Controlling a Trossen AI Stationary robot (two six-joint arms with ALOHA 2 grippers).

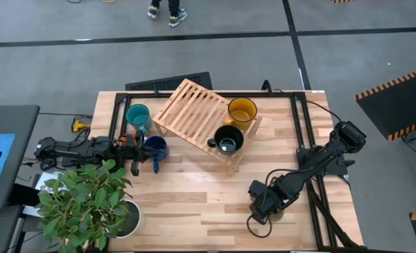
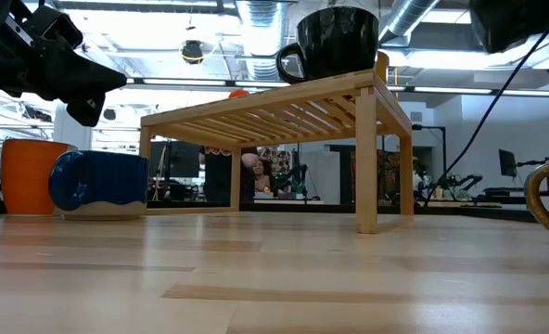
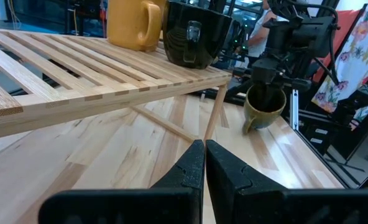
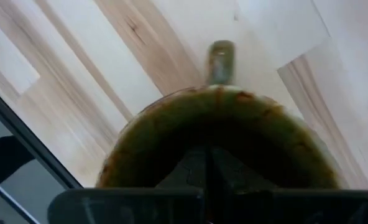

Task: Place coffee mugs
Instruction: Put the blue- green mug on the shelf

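Right gripper (image 1: 263,205) pinching the brown-olive mug (image 3: 263,107) near the table's (image 1: 194,211) front right corner.
Its fingers are pressed together on the mug rim. Left gripper (image 3: 204,163): fingers pressed together, holding nothing, near the left edge beside the dark blue mug (image 1: 154,149). Yellow mug (image 1: 241,111) and black mug (image 1: 228,138) stand on the wooden rack (image 1: 191,112); teal mug (image 1: 138,115) and orange mug (image 2: 26,175) stand left of it. No legible writing.

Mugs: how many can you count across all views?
6: yellow, black on the rack; teal, dark blue, orange by left tool; olive under right tool.
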